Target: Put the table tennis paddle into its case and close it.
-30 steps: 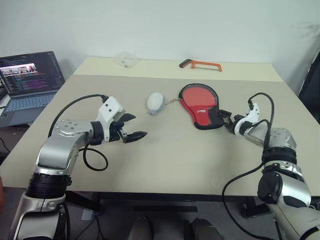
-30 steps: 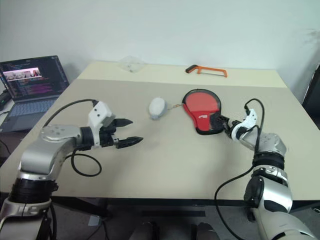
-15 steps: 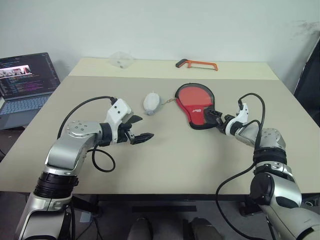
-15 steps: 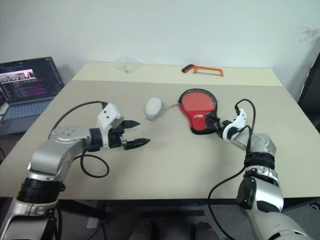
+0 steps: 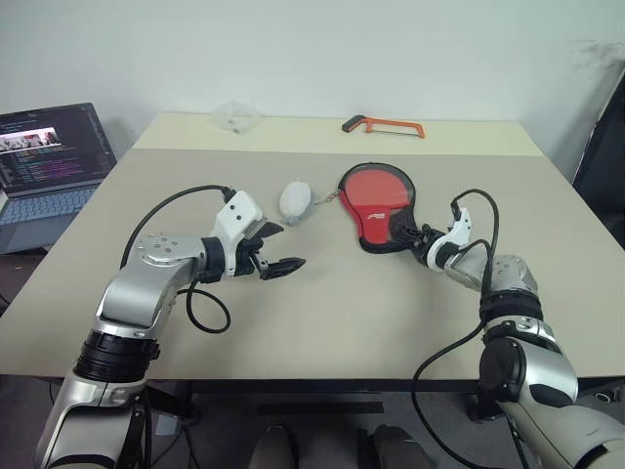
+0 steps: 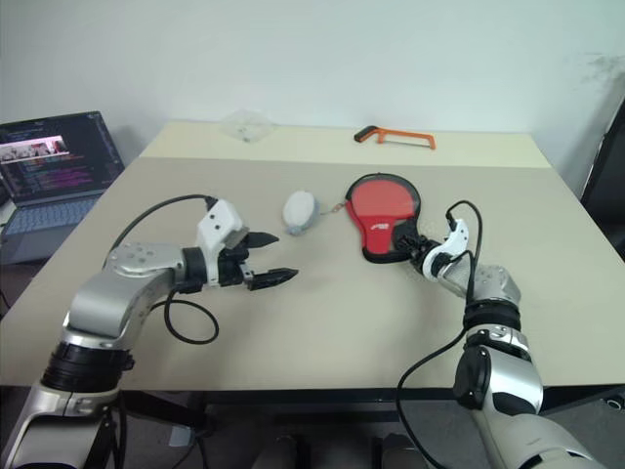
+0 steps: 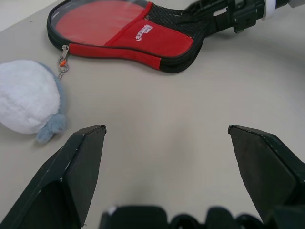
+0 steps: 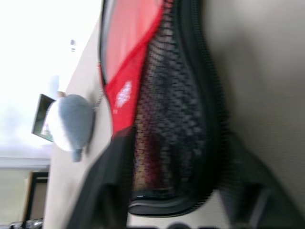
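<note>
The case (image 5: pixel 376 195) lies flat on the table, its red and mesh side up. A round red face, likely the table tennis paddle (image 7: pixel 95 19), shows through its clear panel; the handle is hidden under the mesh. My right gripper (image 5: pixel 403 233) is at the case's narrow end. In the right wrist view its fingers (image 8: pixel 105 186) press on either side of the mesh end (image 8: pixel 167 124), shut on it. My left gripper (image 5: pixel 280 247) hovers open over bare table to the left of the case, holding nothing.
A white plush charm (image 5: pixel 298 198) hangs by a short chain from the case's zip pull. An orange hacksaw (image 5: pixel 383 124) and a clear plastic piece (image 5: pixel 236 117) lie at the table's far edge. A laptop (image 5: pixel 49 156) stands off to the left.
My right gripper has moved slightly left at the case's narrow end. The left gripper has stayed open and moved right. The camera view shifted.
</note>
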`<state>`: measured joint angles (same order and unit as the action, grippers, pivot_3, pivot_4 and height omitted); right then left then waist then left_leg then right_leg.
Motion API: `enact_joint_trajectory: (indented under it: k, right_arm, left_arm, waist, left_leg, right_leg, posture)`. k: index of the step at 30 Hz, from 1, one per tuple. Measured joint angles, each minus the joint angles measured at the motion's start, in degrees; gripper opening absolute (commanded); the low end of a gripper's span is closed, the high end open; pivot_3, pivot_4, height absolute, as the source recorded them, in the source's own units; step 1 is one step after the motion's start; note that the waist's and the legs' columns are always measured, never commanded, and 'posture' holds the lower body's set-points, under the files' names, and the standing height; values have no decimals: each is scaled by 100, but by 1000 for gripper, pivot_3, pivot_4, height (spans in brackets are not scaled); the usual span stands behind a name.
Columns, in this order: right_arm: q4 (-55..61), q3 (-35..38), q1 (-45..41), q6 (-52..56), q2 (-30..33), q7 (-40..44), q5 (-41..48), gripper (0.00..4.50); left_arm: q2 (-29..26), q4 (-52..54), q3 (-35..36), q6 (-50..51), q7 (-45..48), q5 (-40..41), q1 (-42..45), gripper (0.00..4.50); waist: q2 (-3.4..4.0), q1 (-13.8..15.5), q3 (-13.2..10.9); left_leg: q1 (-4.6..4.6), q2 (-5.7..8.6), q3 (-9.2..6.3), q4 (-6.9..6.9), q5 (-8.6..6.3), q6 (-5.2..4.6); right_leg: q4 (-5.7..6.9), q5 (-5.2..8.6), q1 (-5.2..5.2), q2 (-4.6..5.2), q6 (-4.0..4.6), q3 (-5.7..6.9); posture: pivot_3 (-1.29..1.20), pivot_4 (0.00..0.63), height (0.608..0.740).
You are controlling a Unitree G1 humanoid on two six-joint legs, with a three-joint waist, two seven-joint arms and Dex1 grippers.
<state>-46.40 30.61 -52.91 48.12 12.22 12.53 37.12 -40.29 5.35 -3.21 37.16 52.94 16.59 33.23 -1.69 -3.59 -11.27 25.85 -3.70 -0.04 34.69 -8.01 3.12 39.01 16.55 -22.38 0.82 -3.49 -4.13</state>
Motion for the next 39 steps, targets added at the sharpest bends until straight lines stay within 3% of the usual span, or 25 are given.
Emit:
enact_joint_trajectory:
  k: [3,4,7,16,23,33,39]
  right_arm:
    - [104,-76,-34,95,-29,-3,2,117]
    - [193,-128,-11,182,-46,-5,-3,49]
    - [784,-343,261,542,-147,3,9,49]
    - [4455,-862,2224,2885,-427,-168,821,49]
    - [6304,-809,3464,3957,-748,-532,1487,49]
    - [7485,-1080,4944,4043,-643,-1231,2961,49]
    - [7539,-1201,5175,4099,-476,-1485,3458,49]
  left_arm:
    - [13,-71,-28,-18,-6,-24,-1,4500]
    - [22,-74,-40,-27,-6,-26,0,4500]
    - [33,-92,-63,-44,-5,-32,-3,4500]
    - [-14,-184,-142,-73,94,-72,-7,4500]
    - [-81,-341,-340,-74,353,-130,89,4500]
    - [-113,-550,-490,-128,614,-246,325,4500]
    - [-128,-682,-537,-154,691,-324,428,4500]
  waist:
    - [-7,-2,4]
    - [-11,-3,7]
    - [-11,0,7]
    - [-19,27,17]
    - [-25,34,22]
    - [-51,34,40]
    - [-54,34,43]
  left_leg:
    - [-4,0,-1,2,0,0]
    - [-6,-1,-1,3,0,0]
    - [-5,-1,-4,3,1,-1]
    - [-9,-3,-17,-71,-2,-1]
    - [-7,-11,-31,-75,-3,-1]
    - [-8,-11,-43,-75,-3,-1]
    - [-9,-11,-47,-75,-3,-2]
  right_leg:
    - [1,-1,4,0,0,1]
    - [0,-4,6,0,1,0]
    - [2,-3,5,0,3,2]
    - [-1,24,-9,-4,45,21]
    - [4,32,-14,-14,57,32]
    - [1,47,-7,-14,42,41]
    - [2,49,-6,-14,42,43]
  posture:
    - [0,150,740]
    - [0,150,740]
    - [0,150,740]
    - [0,150,740]
    - [0,150,740]
    - [0,150,740]
    - [0,150,740]
